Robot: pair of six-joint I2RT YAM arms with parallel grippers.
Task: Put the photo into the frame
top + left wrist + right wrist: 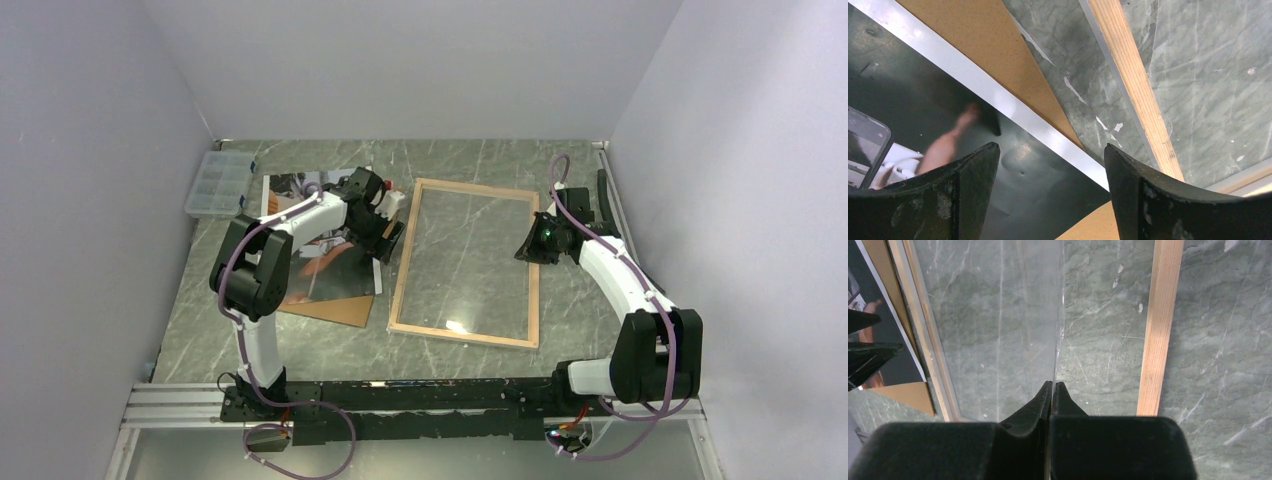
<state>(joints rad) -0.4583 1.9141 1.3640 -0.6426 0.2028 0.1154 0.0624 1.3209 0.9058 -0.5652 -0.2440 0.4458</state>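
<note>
Dark photo (913, 85) with white edge strip — light-wood frame (1136, 85), plain brown panel (983, 40), grey-green veined marble table (1068, 60)

The left arm (300, 212) covers much of the photo (335, 280), its imagery, perhaps people, too small.

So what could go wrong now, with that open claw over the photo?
The photo lies flat on the brown board, so the open left gripper might pinch the board too, or crease the thin print. The frame lies loose close beside them; dragging the photo across could catch its wooden rim and shove it. The shut right gripper holds up the frame's clear pane by its edge and could scratch it if it twists.
</note>
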